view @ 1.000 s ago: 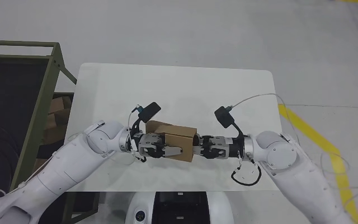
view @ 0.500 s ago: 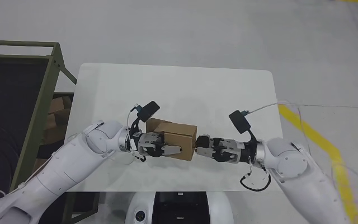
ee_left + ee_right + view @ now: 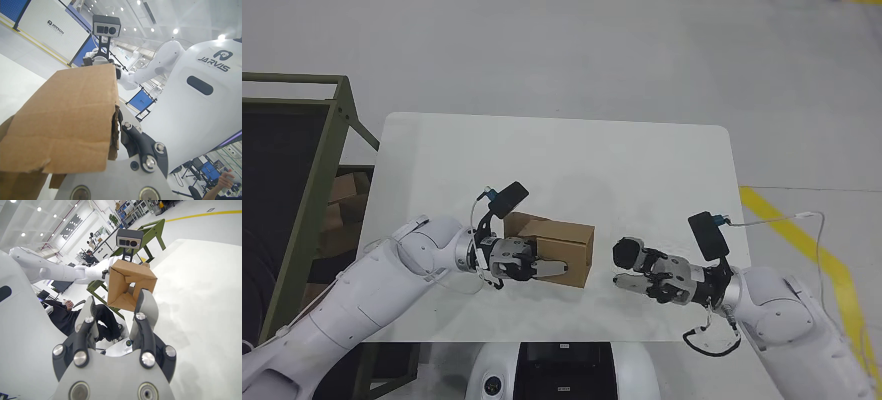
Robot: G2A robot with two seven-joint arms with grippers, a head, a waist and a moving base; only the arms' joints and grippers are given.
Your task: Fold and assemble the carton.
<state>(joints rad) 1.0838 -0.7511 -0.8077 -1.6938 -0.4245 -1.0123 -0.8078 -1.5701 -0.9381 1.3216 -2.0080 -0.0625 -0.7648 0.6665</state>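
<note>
Held lengthwise over the middle of the white rectangular surface (image 3: 562, 160): a brown corrugated cardboard carton (image 3: 560, 236), clamped by one side wall in the left pincer (image 3: 542, 267); right pincer (image 3: 116, 300) with fingers spread apart, empty, near the carton's open end and not touching it. Probably light and hollow; stiff along the fold lines, yet soft enough across a panel to dent or buckle under a hard squeeze; ragged and torn at one edge beside the left pincer, so likely weak there; dry, matt board, unlikely to slip. Best taken by a wall close to a corner crease, or pushed flat on a flap's face; end flaps (image 3: 130, 279) half turned inward, not closed. Plain brown on every face shown, without label or writing; printed lettering on a white wall panel (image 3: 54, 24) far behind, left unread.
</note>
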